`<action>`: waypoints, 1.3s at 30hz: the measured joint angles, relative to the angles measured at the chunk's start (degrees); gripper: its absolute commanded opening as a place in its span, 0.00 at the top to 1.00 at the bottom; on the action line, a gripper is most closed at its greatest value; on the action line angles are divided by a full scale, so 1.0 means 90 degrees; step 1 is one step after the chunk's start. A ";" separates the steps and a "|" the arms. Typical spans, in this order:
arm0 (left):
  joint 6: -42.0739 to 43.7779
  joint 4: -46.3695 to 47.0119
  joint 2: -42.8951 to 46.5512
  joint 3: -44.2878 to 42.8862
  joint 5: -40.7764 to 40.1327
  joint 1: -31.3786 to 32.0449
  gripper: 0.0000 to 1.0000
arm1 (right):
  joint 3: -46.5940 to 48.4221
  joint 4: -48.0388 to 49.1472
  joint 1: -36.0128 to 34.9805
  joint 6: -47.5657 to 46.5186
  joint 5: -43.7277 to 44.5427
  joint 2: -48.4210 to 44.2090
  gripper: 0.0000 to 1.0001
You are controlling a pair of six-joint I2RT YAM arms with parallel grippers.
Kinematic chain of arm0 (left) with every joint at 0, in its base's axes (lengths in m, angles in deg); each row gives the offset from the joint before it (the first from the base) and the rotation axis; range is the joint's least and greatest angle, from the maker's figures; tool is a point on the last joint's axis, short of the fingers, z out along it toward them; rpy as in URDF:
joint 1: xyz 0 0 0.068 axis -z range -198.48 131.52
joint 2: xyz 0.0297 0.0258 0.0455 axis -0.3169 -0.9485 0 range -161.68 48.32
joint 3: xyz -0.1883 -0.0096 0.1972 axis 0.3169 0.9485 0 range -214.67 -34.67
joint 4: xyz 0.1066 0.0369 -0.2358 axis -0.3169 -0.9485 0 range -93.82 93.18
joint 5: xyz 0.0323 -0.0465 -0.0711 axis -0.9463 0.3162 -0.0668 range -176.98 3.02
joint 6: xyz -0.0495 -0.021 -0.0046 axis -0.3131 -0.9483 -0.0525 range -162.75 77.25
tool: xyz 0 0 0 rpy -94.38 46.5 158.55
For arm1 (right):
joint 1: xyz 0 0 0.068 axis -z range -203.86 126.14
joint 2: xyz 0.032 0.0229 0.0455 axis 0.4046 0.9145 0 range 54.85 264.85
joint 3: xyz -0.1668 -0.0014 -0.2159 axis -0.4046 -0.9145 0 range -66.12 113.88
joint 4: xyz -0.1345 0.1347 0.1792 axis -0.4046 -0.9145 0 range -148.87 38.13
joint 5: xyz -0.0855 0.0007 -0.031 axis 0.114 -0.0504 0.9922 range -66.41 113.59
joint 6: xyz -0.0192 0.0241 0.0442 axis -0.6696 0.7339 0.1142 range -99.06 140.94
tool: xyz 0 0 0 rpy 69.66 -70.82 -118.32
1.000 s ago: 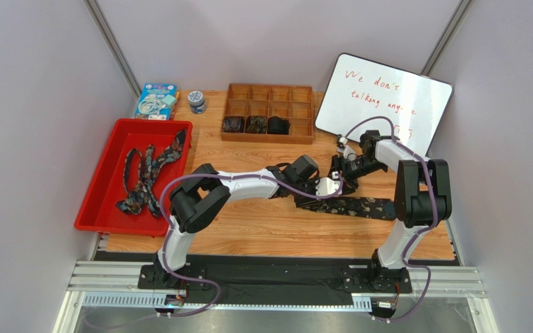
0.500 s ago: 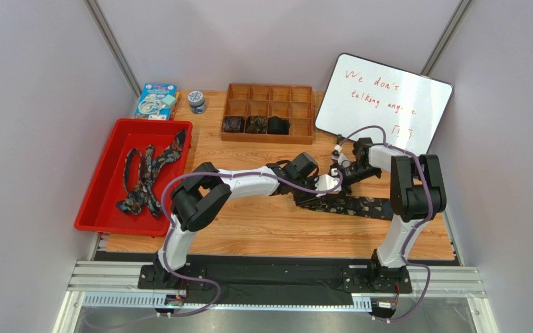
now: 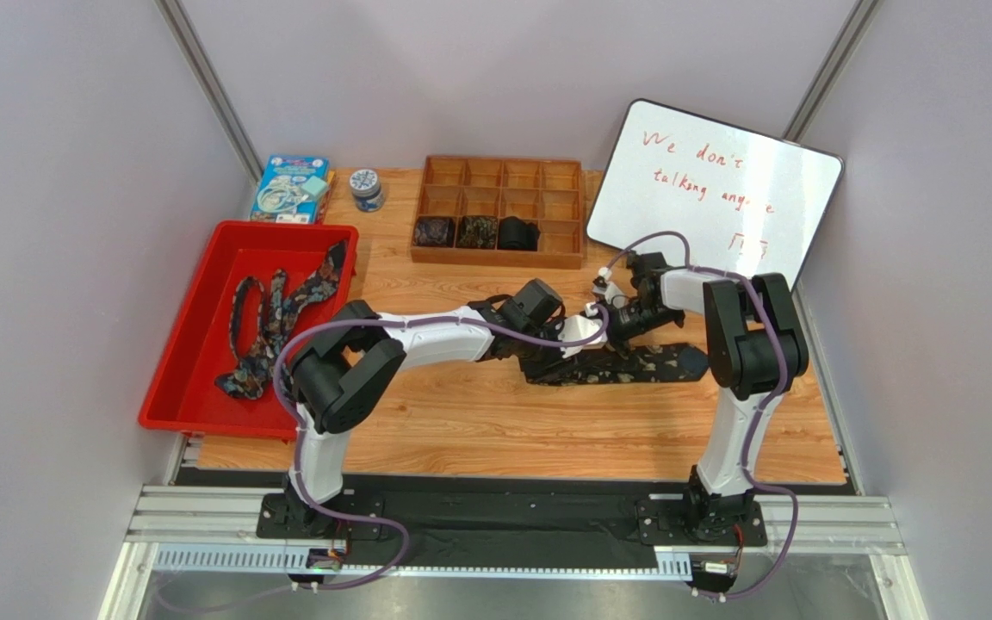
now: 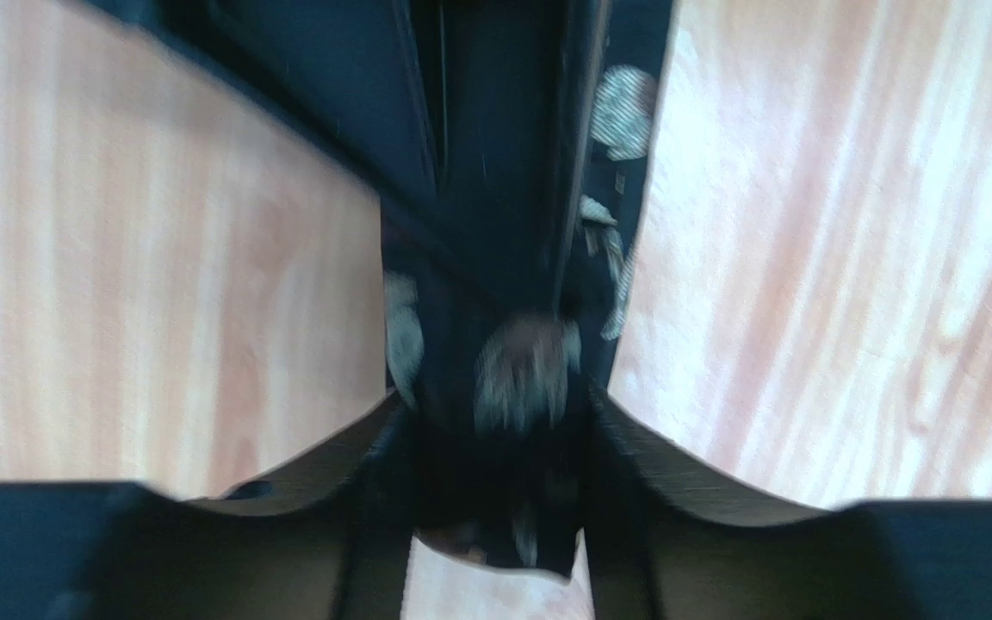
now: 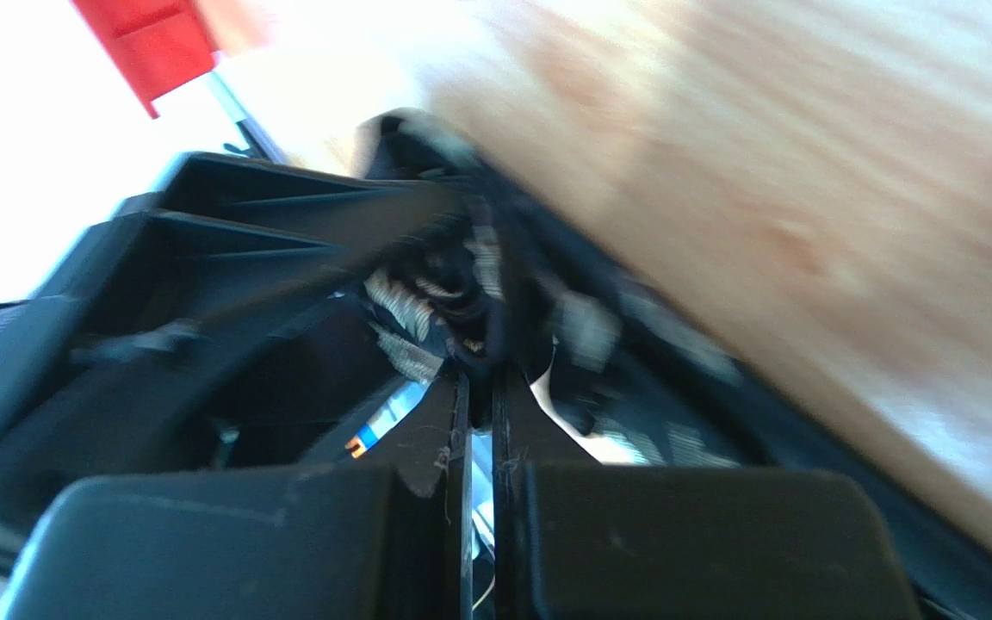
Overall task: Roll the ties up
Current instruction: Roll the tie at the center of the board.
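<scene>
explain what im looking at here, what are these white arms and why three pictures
These are two robot arms bolted to a table's near edge. The wide picture comes from a camera above and behind them. The two blurry close-ups come from a camera on each wrist, looking along its own fingers. On the wooden table lie a red tray with loose ties, a divided wooden box holding three small dark coils, a whiteboard, and one tie spread mid-table. The right gripper is pinched shut on that tie. The left gripper straddles it; whether it squeezes is unclear.
</scene>
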 measured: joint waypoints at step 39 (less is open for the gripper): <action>-0.0391 0.1564 0.0311 0.1069 0.0687 -0.0163 0.79 | 0.0233 -0.0350 -0.0136 0.0134 0.0185 0.0576 0.80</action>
